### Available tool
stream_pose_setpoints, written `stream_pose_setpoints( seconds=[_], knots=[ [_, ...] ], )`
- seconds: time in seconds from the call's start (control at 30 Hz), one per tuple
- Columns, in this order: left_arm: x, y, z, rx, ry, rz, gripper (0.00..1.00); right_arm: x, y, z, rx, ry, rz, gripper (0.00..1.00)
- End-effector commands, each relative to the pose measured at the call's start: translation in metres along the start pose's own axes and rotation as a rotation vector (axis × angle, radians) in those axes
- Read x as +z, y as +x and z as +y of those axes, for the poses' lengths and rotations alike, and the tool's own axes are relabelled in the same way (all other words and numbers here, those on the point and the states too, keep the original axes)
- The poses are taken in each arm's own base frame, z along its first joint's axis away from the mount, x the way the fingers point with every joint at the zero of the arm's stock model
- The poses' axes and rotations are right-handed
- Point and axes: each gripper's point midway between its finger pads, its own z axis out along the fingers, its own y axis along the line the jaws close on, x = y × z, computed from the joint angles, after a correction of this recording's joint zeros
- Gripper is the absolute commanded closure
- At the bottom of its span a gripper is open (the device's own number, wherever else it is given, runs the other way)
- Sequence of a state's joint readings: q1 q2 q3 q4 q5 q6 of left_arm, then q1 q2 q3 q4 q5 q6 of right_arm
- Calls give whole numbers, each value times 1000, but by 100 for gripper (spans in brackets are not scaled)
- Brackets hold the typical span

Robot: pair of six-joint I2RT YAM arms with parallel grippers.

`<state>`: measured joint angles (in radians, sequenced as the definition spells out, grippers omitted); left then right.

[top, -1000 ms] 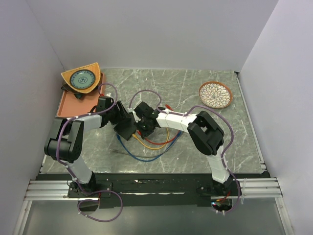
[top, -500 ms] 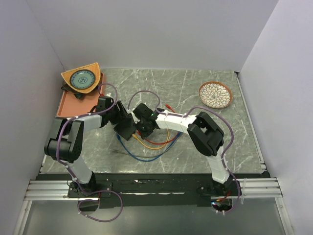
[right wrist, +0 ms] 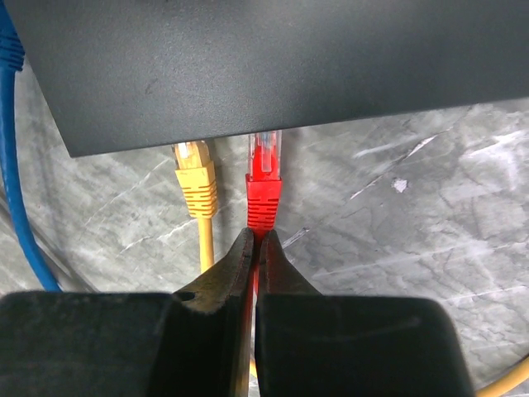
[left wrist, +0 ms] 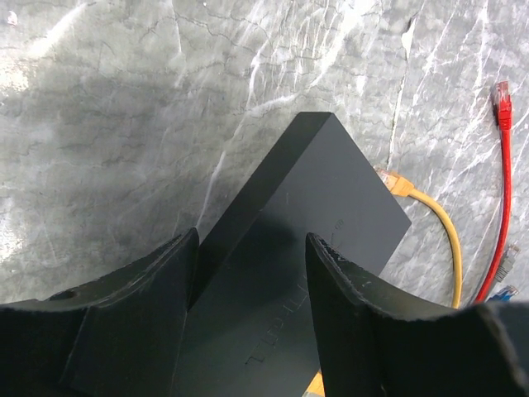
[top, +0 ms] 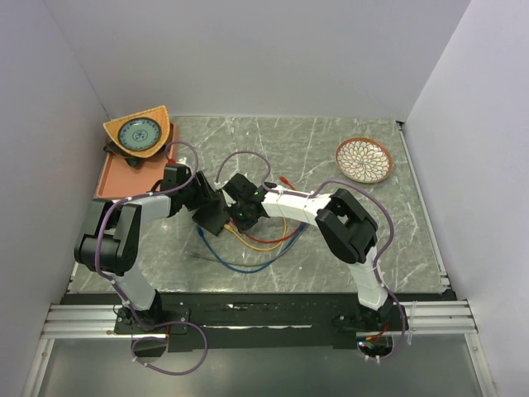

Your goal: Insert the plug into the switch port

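At black box (right wrist: 248,66) edge: red plug (right wrist: 264,192), clear tip.

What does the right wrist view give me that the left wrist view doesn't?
Right wrist only: right gripper shut on the red cable behind its red plug, whose clear tip is at the switch edge, and a blue cable. Left wrist only: left gripper straddling the box, and a loose red plug. Both: the yellow plug at the switch.

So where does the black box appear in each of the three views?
Top external: black box left of centre, between the two grippers.
Left wrist: box fills the lower middle, between the fingers.
Right wrist: box spans the top.
Shared landmark: yellow cable at the box's edge.
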<state>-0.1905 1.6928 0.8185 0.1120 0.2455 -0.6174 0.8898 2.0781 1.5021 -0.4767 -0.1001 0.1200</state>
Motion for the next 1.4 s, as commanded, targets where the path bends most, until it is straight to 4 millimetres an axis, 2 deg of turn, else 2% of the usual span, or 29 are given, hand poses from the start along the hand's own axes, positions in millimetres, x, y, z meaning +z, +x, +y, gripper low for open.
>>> stream_pose_setpoints(
  seconds=[0.0, 0.17, 0.33, 0.5, 0.7, 0.87, 1.07, 1.2, 1.37],
  knots=[
    [-7, 32, 0, -5, 19, 105, 40, -14, -74, 9, -4, 0, -245, 100],
    [-7, 33, -3, -5, 39, 111, 41, -10, -77, 13, -26, -18, -242, 100],
    [-7, 36, -9, 10, 79, 125, 41, -1, -75, 24, -73, -91, -243, 100],
    [-8, 40, -13, 21, 111, 138, 41, 5, -66, 22, -109, -90, -235, 100],
    [-8, 42, -11, 37, 112, 146, 41, 7, -66, 14, -180, -57, -235, 100],
    [-7, 37, -10, 40, 100, 129, 38, 3, -59, 7, -280, -35, -235, 100],
    [-4, 29, -12, 49, 89, 117, 34, -7, -53, 10, -371, -66, -246, 100],
    [-3, 24, -12, 59, 78, 100, 32, -14, -54, 15, -405, -95, -257, 100],
    [-2, 24, -8, 72, 63, 101, 31, -17, -59, 12, -422, -78, -256, 100]
  ],
)
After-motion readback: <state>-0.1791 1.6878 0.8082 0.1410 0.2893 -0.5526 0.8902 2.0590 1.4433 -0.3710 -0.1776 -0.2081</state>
